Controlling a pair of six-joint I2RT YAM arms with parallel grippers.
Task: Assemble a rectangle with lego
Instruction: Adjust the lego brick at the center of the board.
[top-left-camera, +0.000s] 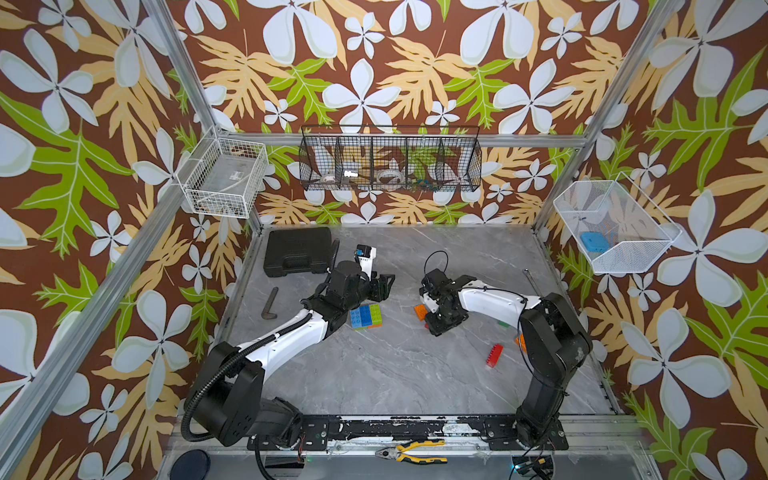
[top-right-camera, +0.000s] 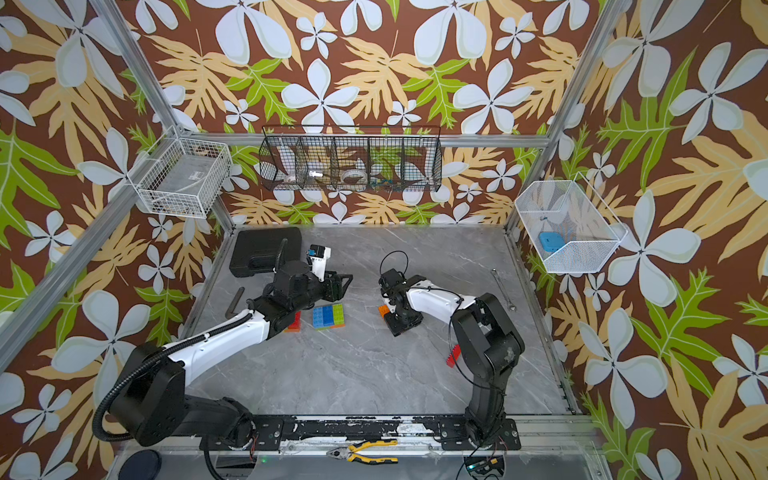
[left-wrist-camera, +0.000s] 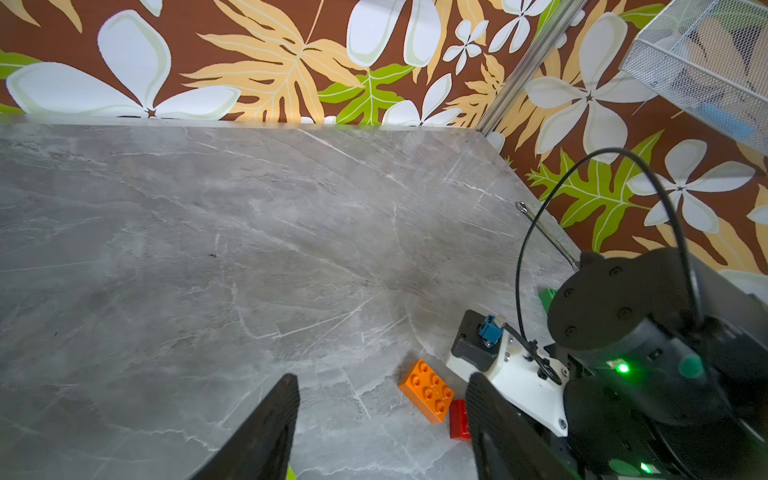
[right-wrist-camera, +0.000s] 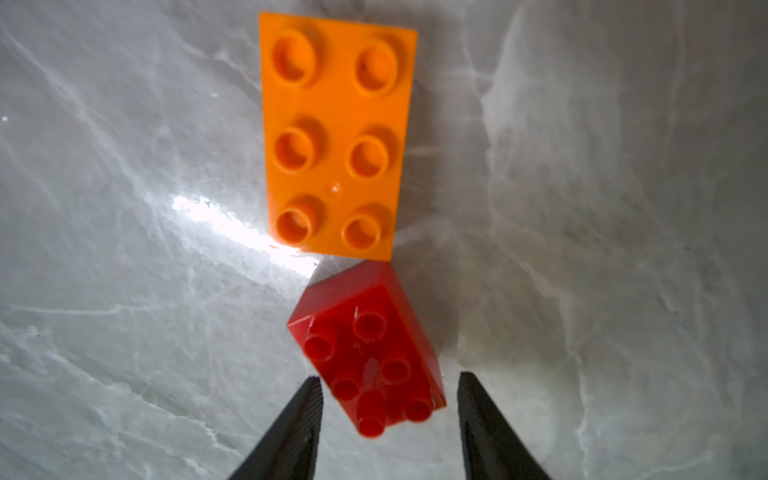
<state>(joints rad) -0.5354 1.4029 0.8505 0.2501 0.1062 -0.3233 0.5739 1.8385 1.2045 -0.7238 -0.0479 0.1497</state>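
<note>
Right gripper (right-wrist-camera: 389, 376) jaws apart astride red brick (right-wrist-camera: 365, 353) on tabletop (right-wrist-camera: 124, 249), just beside orange brick (right-wrist-camera: 336, 133); judged light, rigid, glossy, so pinch flat side walls; left gripper (left-wrist-camera: 383, 375) apart, empty.

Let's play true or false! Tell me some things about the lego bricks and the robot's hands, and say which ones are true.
1. The orange brick lies flat, studs up. True.
2. The right gripper grips the orange brick. False: its open jaws stand either side of the red brick.
3. The left gripper holds nothing. True.
4. The yellow-handled pliers lie in a basket. False: they lie on the metal ledge in front of the arms' bases.
</note>
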